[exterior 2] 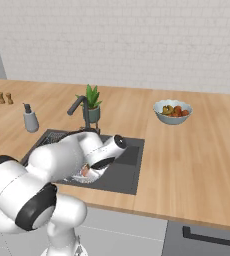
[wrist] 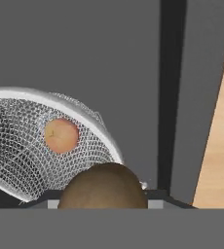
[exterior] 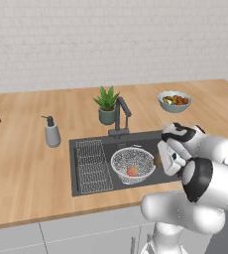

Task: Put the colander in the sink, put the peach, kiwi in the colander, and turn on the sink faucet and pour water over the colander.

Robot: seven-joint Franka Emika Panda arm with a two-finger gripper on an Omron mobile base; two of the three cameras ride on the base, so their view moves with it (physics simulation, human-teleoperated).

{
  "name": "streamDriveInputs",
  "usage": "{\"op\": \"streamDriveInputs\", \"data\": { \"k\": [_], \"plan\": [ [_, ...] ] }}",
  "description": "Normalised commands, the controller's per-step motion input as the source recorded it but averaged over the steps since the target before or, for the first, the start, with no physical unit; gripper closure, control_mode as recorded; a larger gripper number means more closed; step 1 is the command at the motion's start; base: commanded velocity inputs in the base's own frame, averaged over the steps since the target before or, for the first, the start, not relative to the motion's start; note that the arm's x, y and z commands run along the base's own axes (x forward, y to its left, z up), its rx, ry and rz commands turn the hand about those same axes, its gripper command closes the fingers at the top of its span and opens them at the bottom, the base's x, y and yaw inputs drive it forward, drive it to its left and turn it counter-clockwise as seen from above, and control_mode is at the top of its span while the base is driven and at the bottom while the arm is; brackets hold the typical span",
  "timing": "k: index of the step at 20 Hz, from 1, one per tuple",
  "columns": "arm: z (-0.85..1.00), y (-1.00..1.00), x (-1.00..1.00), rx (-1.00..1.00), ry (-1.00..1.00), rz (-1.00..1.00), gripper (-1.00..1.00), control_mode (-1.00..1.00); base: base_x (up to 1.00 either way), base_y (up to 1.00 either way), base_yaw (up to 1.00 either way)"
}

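The gripper (exterior: 161, 159) hangs over the right part of the sink (exterior: 81, 183), just beside the colander's right rim. In the hand view the brown kiwi (wrist: 103, 187) sits right at the gripper, between its fingers — the jaws stand half-closed on it, the fruit held above the dark basin floor and overlapping the near edge of the colander (wrist: 33, 141). In the left base view a sliver of the kiwi shows beside the hand, at the colander's right side.

The colander rests in the middle of the sink, upright, with the peach (exterior: 132, 171) lying inside on the mesh, near the bottom. To its left the flat wire rack (exterior: 92, 166) lies in the sink's left part, just beside the colander.

Behind the basin, the sink faucet (exterior: 120, 118) stands on the back edge, its spout angled out to the right and forward. The soap pump bottle (exterior: 51, 132) stands on the wooden counter (exterior: 22, 163) to the left of the sink, and a potted plant (exterior: 106, 105) sits just behind the faucet. Farther back and to the right — well apart from the sink — a pale bowl of fruit (exterior: 174, 100) stands on the counter.
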Motion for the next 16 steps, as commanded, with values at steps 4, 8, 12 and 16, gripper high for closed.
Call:
{"op": "streamDriveInputs", "data": {
  "k": [4, 8, 12, 16],
  "plan": [
    [-0.03, 0.01, 0.38, 0.0, 0.07, 0.0, 1.0, -1.0, 0.0, 0.0, 0.0],
    [-0.35, 0.06, 0.26, 0.0, -0.02, 0.0, 1.0, -1.0, 0.0, 0.0, 0.0],
    [-0.46, 0.23, 0.19, 0.0, -0.08, 0.0, 1.0, -1.0, 0.0, 0.0, 0.0],
    [-0.29, 0.34, 0.17, 0.0, -0.04, 0.0, 1.0, -1.0, 0.0, 0.0, 0.0]
  ]
}}
